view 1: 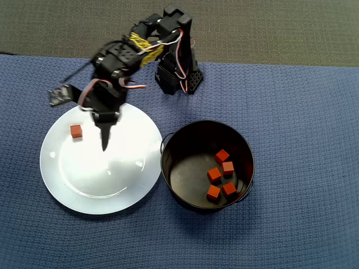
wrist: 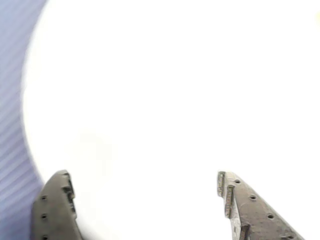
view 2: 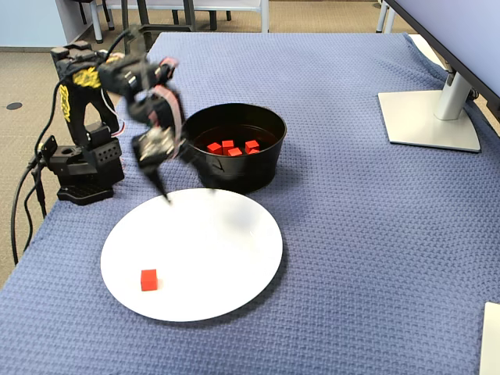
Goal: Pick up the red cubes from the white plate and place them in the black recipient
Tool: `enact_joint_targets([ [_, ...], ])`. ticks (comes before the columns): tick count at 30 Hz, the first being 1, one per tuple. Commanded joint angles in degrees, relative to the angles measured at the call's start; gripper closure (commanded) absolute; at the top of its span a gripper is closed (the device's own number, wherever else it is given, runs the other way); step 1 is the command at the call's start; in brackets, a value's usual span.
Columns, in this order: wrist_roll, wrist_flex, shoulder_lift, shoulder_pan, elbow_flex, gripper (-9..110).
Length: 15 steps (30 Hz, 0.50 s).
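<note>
One red cube (view 1: 76, 131) lies on the white plate (view 1: 118, 185), near its left rim in the overhead view; in the fixed view the cube (view 2: 148, 279) is at the plate's (view 2: 219, 250) near left. My gripper (view 1: 84, 119) hangs open and empty above the plate, one fingertip (view 1: 104, 144) just right of the cube. In the wrist view the gripper (wrist: 141, 174) has its jaws wide apart over bare plate (wrist: 175, 90); no cube shows there. The black recipient (view 1: 168, 168) right of the plate holds several red cubes (view 1: 220, 174). It also shows in the fixed view (view 2: 234, 176).
The arm's base (view 2: 86, 168) stands behind the plate at the cloth's edge. A monitor stand (view 2: 430, 117) sits at the far right in the fixed view. A blue cloth (view 1: 303, 140) covers the table.
</note>
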Motion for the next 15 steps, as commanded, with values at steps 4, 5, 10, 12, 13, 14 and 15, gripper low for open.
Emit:
enact_joint_targets([
  [4, -6.06, -7.03, -3.96, 9.40, 4.57, 76],
  [5, -7.38, -8.35, -4.39, 9.93, 5.62, 76],
  [10, -15.12, -8.61, -6.50, 13.01, 5.80, 75],
  [12, -16.35, -8.96, -7.73, 13.89, 4.48, 75],
  [13, -16.61, -8.96, -8.53, 14.24, 3.78, 75],
  [14, -16.70, -8.88, -9.49, 14.59, 2.90, 75],
  [15, -16.70, -8.61, -10.46, 14.85, 2.02, 75],
])
